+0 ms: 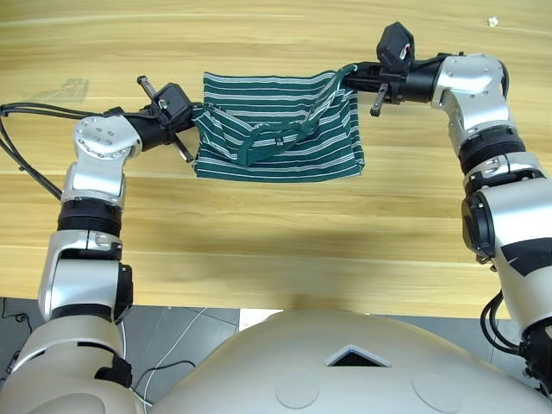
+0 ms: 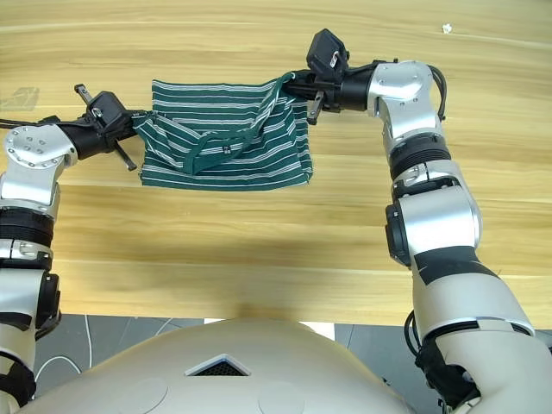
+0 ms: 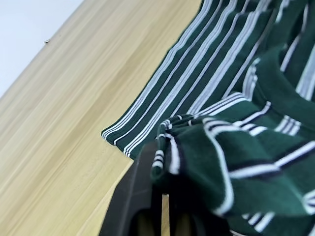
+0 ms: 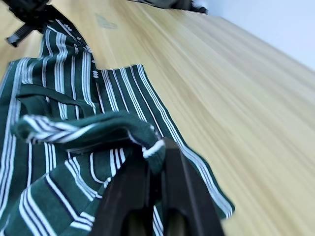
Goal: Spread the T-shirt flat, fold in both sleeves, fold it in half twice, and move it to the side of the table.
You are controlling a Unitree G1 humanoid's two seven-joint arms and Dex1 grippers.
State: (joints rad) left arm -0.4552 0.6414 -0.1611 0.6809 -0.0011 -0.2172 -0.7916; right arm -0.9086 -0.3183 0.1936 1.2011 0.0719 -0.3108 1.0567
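T-shirt (image 1: 285, 155) on table (image 1: 259, 224), white scrap (image 1: 492, 21) well apart

You see a light wooden desk (image 1: 276, 250) with the green striped T-shirt (image 1: 285, 151) partly lifted near its middle, and a small white scrap (image 1: 492, 21) farther back on the right.

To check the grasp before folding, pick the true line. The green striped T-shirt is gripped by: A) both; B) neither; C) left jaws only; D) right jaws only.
A: the left jaws and the right jaws each pinch a fold of the green white-striped fabric T-shirt at opposite sides.
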